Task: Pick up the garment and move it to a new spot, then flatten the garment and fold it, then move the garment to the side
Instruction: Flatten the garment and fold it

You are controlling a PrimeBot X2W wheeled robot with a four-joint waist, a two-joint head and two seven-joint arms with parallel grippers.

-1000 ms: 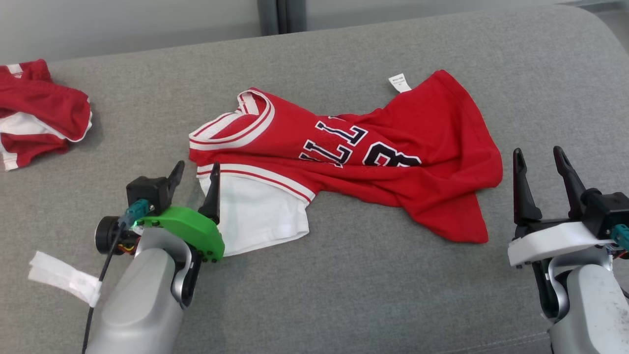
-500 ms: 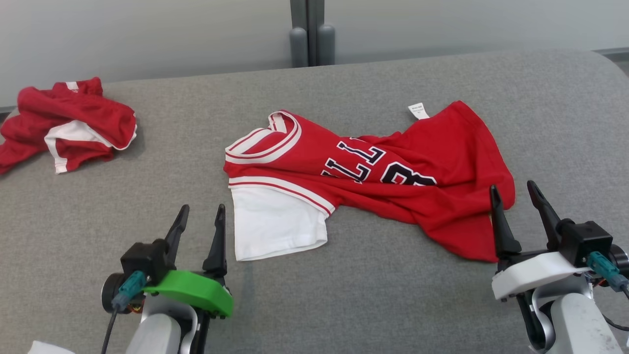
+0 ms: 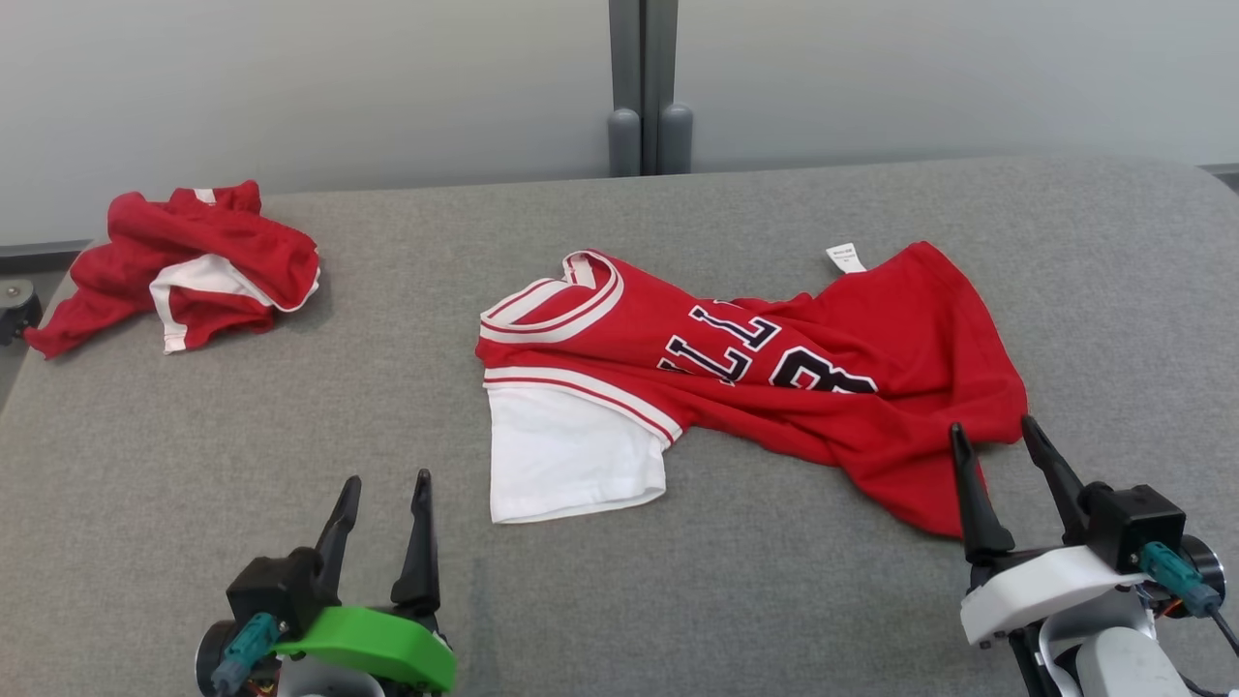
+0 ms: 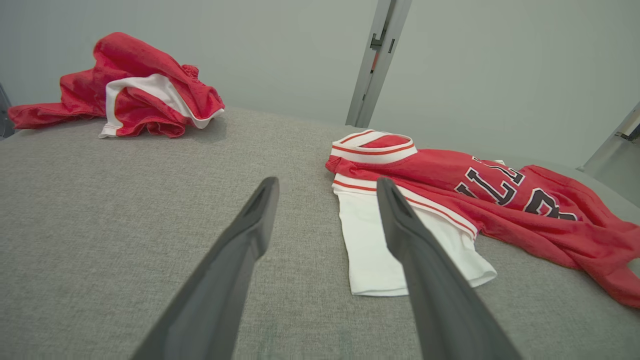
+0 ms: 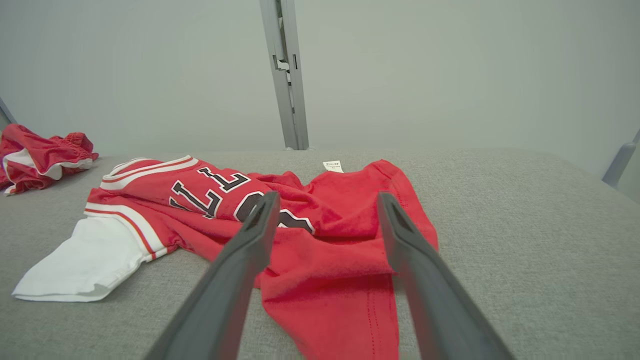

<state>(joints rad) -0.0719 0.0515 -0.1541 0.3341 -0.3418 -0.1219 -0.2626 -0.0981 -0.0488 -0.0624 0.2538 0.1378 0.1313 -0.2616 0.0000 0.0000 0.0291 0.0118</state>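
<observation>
Both grippers stand wide and empty. Left gripper [image 3: 387,477] has backed off the white sleeve [image 3: 571,455] it touched a second ago and now sits near-left of it, apart. The head camera tilted up too, so the whole view shifted. Right gripper [image 3: 992,426] hovers at the near-right hem of the red basketball jersey [image 3: 774,358], which lies rumpled mid grey padded table [image 3: 290,407]. Second red garment [image 3: 208,257] is bunched far left. Likely the move is done and flattening is next.
</observation>
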